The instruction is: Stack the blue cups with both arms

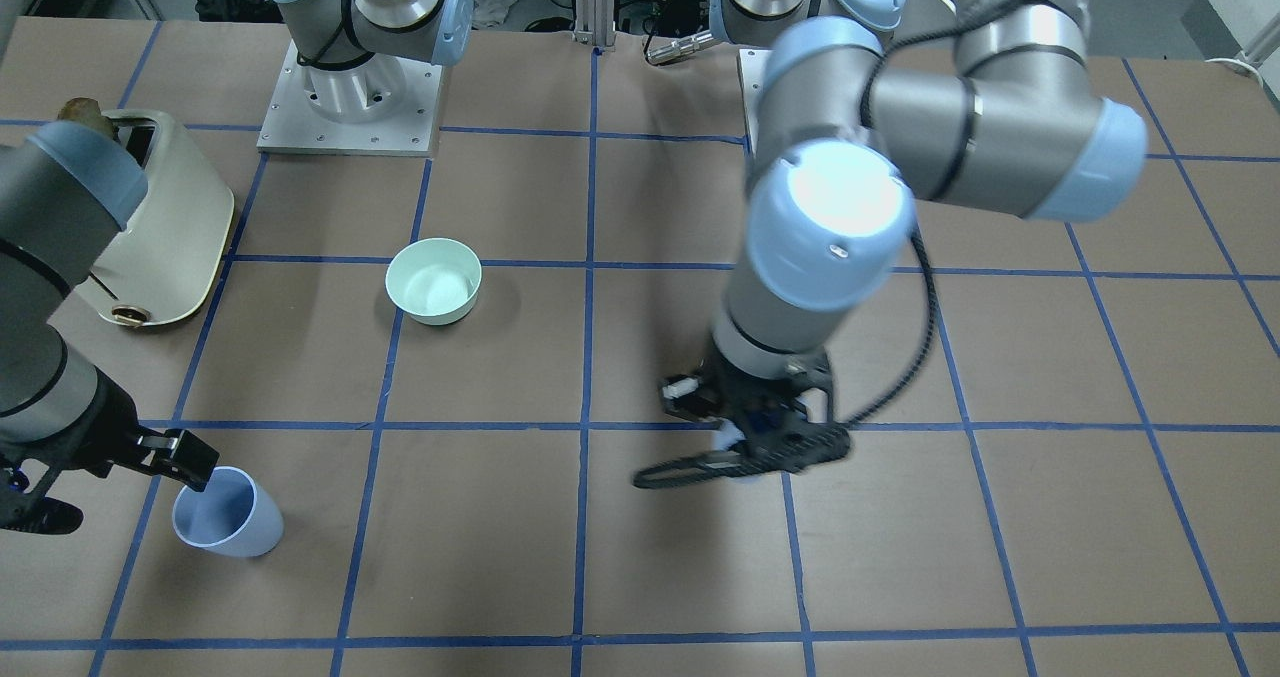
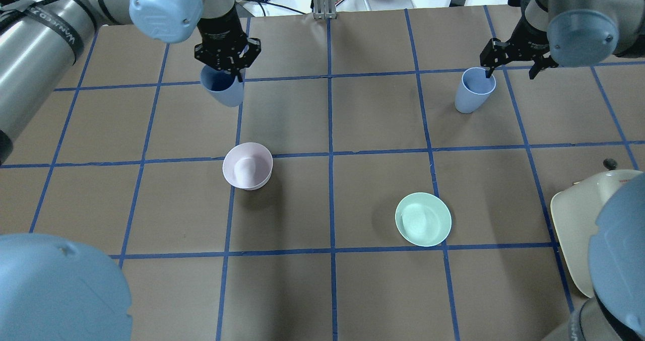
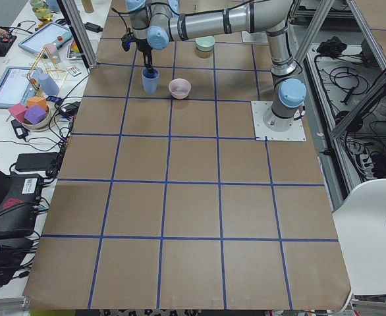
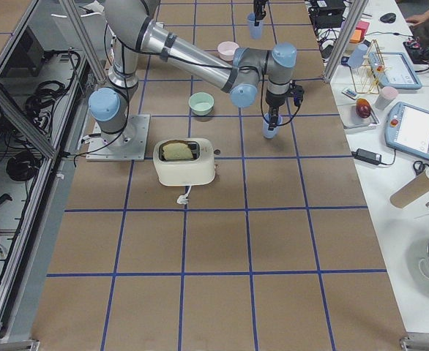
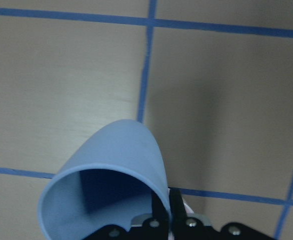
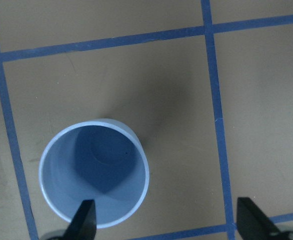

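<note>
Left end effector [image 5: 169, 206] is clamped on the wall of the first blue cup [image 5: 121, 150], one finger inside the rim and one outside. That cup is clear of the desk [image 2: 378, 129]. Right end effector [image 6: 169, 220] is spread wide with nothing held. One finger is at the rim of the second blue cup [image 6: 94, 172], the other well outside it, and the cup stands upright. The cups are well apart.

Step judged: grasping, second grip not yet made. Next, the right grip is to be closed on the wall. One cup is then to be carried over the other, centred and lowered in.
</note>
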{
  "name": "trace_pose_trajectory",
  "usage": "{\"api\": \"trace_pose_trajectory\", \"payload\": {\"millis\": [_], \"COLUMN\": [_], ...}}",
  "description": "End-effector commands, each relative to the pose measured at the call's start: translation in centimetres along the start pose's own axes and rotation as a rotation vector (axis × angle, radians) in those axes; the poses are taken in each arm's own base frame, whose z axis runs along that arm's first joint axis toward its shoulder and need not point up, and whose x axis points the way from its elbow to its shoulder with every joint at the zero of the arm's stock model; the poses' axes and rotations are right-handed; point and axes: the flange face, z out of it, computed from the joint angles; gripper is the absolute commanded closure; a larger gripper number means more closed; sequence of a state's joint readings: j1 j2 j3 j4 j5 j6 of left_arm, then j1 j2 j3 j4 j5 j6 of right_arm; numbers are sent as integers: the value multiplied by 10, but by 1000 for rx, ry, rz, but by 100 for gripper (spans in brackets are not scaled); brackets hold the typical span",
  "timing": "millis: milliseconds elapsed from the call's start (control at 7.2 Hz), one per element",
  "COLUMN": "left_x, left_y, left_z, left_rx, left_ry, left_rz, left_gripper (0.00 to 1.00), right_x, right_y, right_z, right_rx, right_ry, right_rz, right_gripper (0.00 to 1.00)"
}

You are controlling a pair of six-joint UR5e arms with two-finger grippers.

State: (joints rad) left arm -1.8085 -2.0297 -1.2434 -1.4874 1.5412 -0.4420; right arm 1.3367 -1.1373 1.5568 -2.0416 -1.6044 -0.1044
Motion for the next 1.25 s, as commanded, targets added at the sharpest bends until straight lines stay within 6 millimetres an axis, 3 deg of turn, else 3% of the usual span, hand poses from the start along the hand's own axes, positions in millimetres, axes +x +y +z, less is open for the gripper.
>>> {"api": "trace_pose_trajectory", "payload": {"millis": [0,139,278,417,556,694,833,972,1111], "left_x": [94,93,85,85,88,87,83,76,52], "left_y": [100,131,146,146,149,149,144,141,121], "left_z": [48,89,124,155,160,154,130,95,48], "left_rx": [-101,-166,-182,-157,-139,-134,-106,-76,-94], "left_ry": [-24,-66,-79,-58,-25,-17,14,30,19], "left_rz": [-6,3,12,11,-1,-5,-15,-24,-58], "left_gripper": [100,100,100,100,100,17,0,0,0], "right_x": [0,0,-1,-1,-1,-1,-1,-1,0], "right_y": [-5,-4,-4,-6,-7,-7,-8,-7,-7], "right_z": [33,41,49,55,56,55,51,51,45], "right_rx": [-45,-60,-74,-81,-81,-80,-75,-77,-74], "right_ry": [-4,-5,-8,-10,-10,-11,-11,-11,-8], "right_rz": [1,-3,-3,-4,-4,-3,-3,-3,0], "right_gripper": [0,0,0,0,31,70,95,100,100]}}
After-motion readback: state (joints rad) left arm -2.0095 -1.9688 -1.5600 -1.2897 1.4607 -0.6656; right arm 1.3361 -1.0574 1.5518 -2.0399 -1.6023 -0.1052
